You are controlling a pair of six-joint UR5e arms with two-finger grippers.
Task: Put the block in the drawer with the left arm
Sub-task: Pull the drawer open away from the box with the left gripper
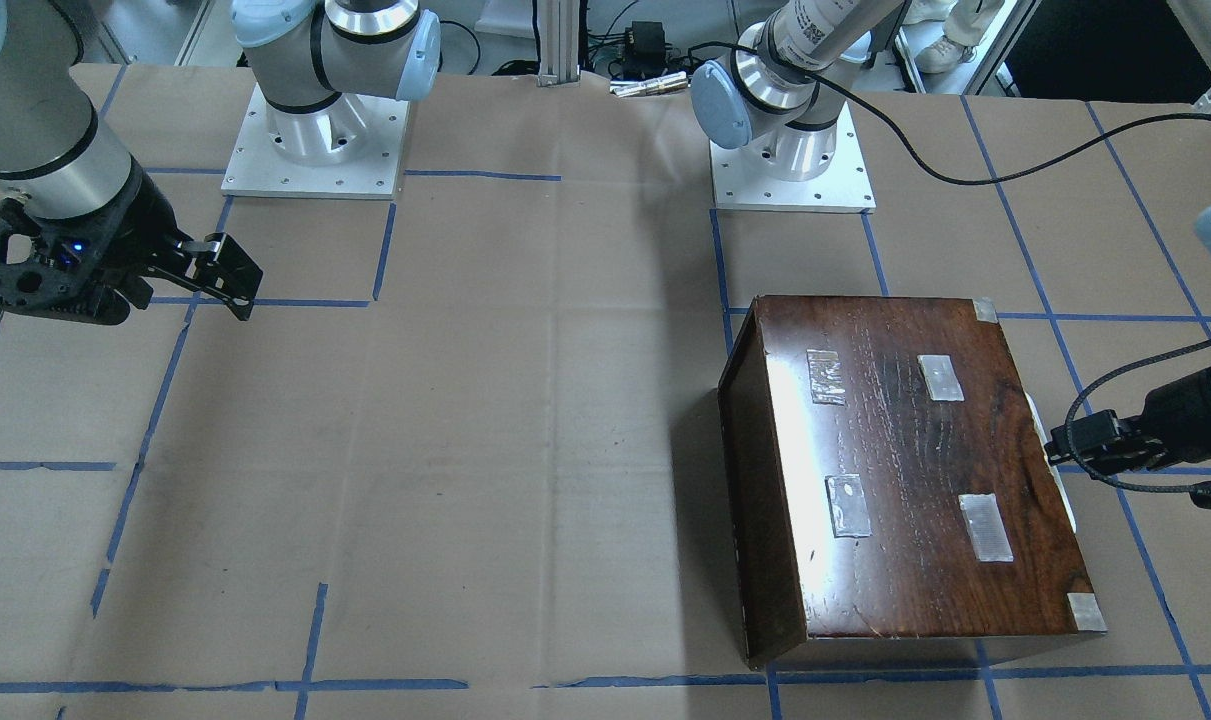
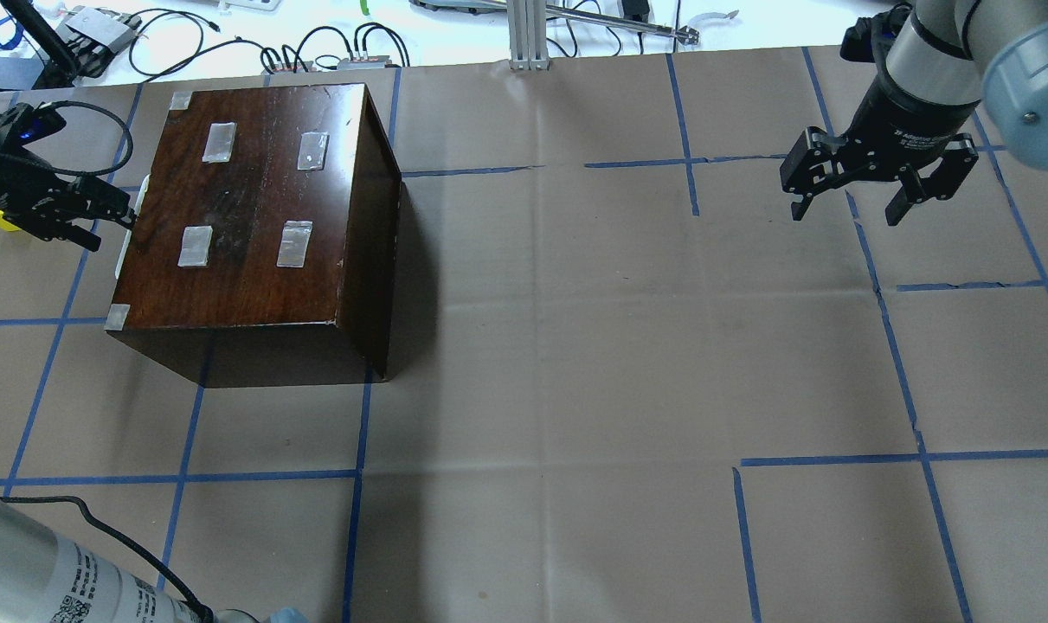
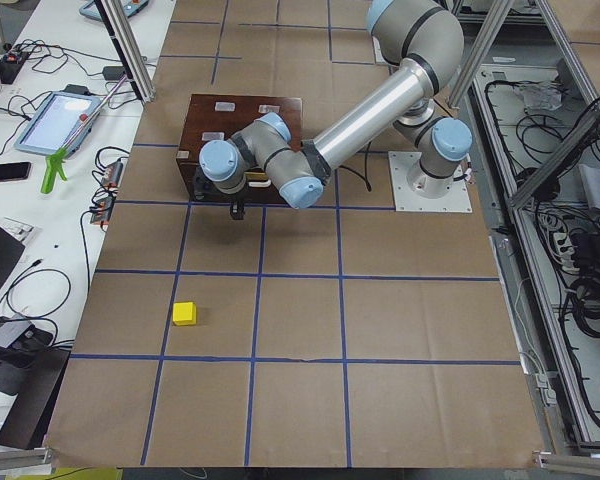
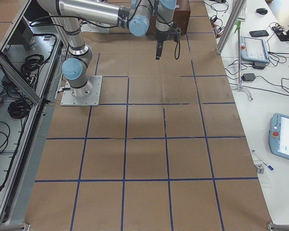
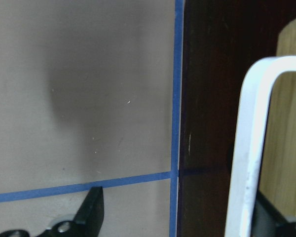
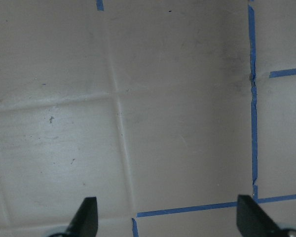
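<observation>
Bench [image 2: 575, 346]: brown paper, gridded with blue tape.

Left arm [image 3: 370, 110]: reaches across to the handle side of the box, wrist low beside it.

Right arm [image 2: 939, 61]: held above bare paper, well apart from the box, at 3 o'clock of it in the overhead view.

Wooden box [image 2: 247, 216]: dark and glossy, resting on the bench at the robot's left. Four pale tape patches [image 2: 294, 244] on the top panel, smaller patches on some corners.

Drawer [image 5: 207, 98]: the dark front is seen, close behind the handle. A strip of pale wood shows past the handle in the left wrist view. Cannot tell whether the drawer is slightly ajar; from overhead it does not stand out from the box.

Right pincer [image 2: 845, 212]: jaws spread wide, nothing between them, pointing down at paper.

Left pincer [image 2: 108, 216]: at 9 o'clock of the box from overhead. Jaws apart and straddling the white handle [image 5: 251, 148], which lies next to one finger; not clamped on it.

Block [image 3: 184, 313]: yellow cube on the bench, untouched. It lies well apart from the box, at 6 o'clock of it in the left side view. From overhead it peeks out behind the left pincer at 9 o'clock.
</observation>
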